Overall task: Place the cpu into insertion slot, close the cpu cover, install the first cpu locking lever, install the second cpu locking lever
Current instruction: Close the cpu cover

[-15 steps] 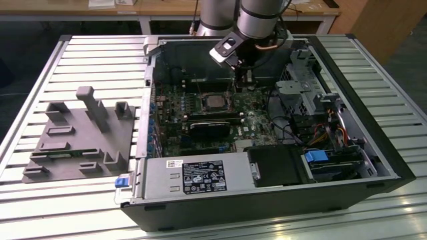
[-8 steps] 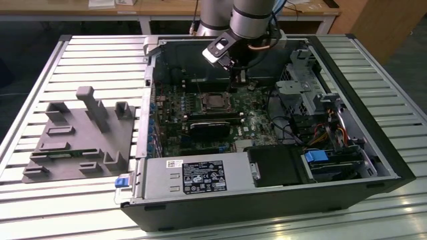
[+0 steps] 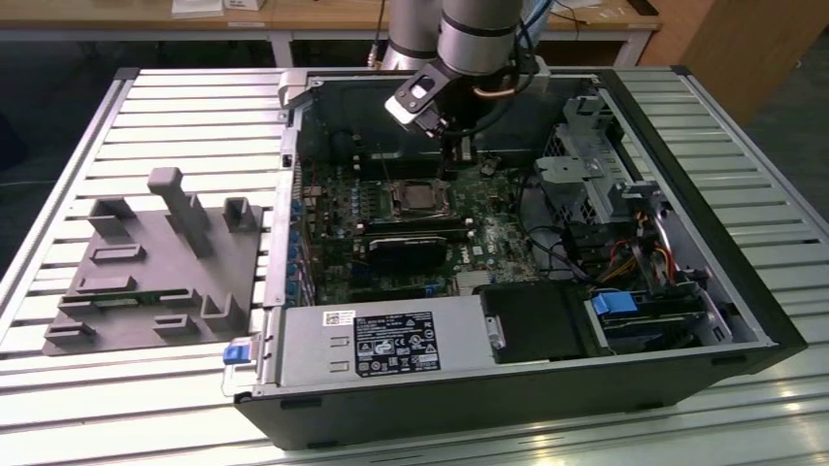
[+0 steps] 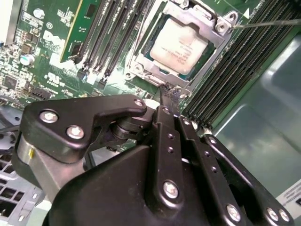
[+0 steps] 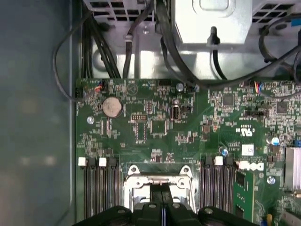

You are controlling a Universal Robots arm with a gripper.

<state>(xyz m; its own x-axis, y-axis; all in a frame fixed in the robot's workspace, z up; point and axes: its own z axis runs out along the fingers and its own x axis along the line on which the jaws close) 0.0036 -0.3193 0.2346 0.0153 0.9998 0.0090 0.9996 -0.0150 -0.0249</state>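
Observation:
The cpu, a square chip with a dull silver top, lies in the insertion slot on the green board. The cpu cover, a silver frame, lies down around the chip and also appears in the first wrist view. A thin metal lever sticks out from one corner of the socket. My gripper hangs just over the socket's edge, at the side away from that lever, with its black fingers pressed together and nothing visible between them. In the exterior view the gripper sits just behind the socket.
Long black memory slots flank the socket on both sides. A power supply and drive bays fill the case's near side, with cables between. A grey fixture sits on the slatted table at the exterior view's left.

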